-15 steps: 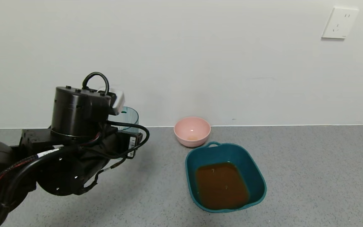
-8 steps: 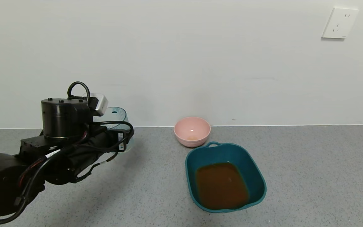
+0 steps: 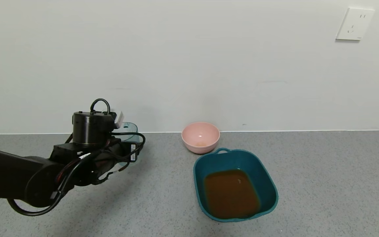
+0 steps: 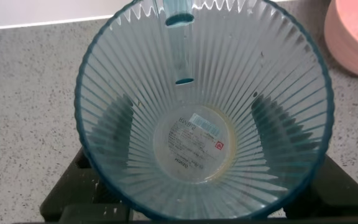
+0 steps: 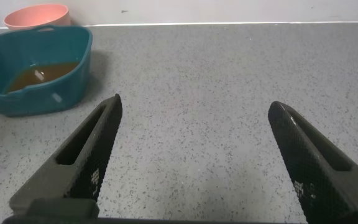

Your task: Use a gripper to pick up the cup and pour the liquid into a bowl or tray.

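My left gripper (image 3: 127, 149) is shut on the cup (image 3: 129, 129) at the left of the counter, near the wall and low over the surface. In the left wrist view the ribbed blue-grey cup (image 4: 197, 74) stands upright and empty, with a label showing through its base and a dark finger against each side. The brown liquid (image 3: 231, 192) lies in the dark teal basin (image 3: 196, 166), right of the cup. My right gripper (image 5: 195, 102) is open and empty over bare counter; the basin (image 5: 39, 99) and its liquid (image 5: 42, 73) lie beyond it.
A round pink bowl (image 3: 200, 136) stands by the wall just behind the basin; it also shows in the left wrist view (image 4: 353, 37) and the right wrist view (image 5: 36, 14). A grey speckled counter (image 3: 324, 184) meets a white wall with a socket (image 3: 354, 24).
My left arm has gone down and away toward the wall with the cup still in its grip, so the cup is now lower, close to the counter. The basin and the bowl have not moved.
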Controlling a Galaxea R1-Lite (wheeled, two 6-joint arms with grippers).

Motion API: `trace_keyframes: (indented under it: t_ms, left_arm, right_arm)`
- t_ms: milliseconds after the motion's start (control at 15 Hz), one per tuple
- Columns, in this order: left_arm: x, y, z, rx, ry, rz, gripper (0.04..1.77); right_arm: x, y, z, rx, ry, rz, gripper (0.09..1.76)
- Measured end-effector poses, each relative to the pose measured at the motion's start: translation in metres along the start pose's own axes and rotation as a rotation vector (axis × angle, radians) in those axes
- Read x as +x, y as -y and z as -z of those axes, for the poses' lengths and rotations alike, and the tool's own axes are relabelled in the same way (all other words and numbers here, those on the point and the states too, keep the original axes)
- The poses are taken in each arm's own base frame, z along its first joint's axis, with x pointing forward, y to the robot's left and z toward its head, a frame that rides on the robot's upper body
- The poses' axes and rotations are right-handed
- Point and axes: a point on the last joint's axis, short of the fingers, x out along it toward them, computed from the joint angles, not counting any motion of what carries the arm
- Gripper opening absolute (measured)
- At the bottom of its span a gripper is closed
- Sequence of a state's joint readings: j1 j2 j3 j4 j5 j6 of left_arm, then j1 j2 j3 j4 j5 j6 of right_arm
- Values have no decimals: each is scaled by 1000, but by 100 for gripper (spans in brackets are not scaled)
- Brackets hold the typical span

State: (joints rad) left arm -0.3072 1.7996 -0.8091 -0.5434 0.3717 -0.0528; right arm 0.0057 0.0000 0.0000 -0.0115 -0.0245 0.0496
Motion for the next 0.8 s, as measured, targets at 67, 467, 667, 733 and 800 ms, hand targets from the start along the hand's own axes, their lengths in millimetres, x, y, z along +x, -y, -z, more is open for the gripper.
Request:
trace_keyframes:
  t_ms: [67,467,667,733,800]
  left_arm:
    - [4,1,4,5,-16,-2,132]
    - [27,0,19,13,-81,0,132]
    - [34,0,25,16,-105,3,132]
    - [37,0,27,18,-113,2,132]
    - [40,1,30,21,-121,1,132]
  right_arm:
    - [0,0,0,0,0,0,171]
    - [0,0,0,0,0,0,171]
    - [0,0,0,0,0,0,171]
    - [0,0,0,0,0,0,171]
    - [0,0,0,0,0,0,171]
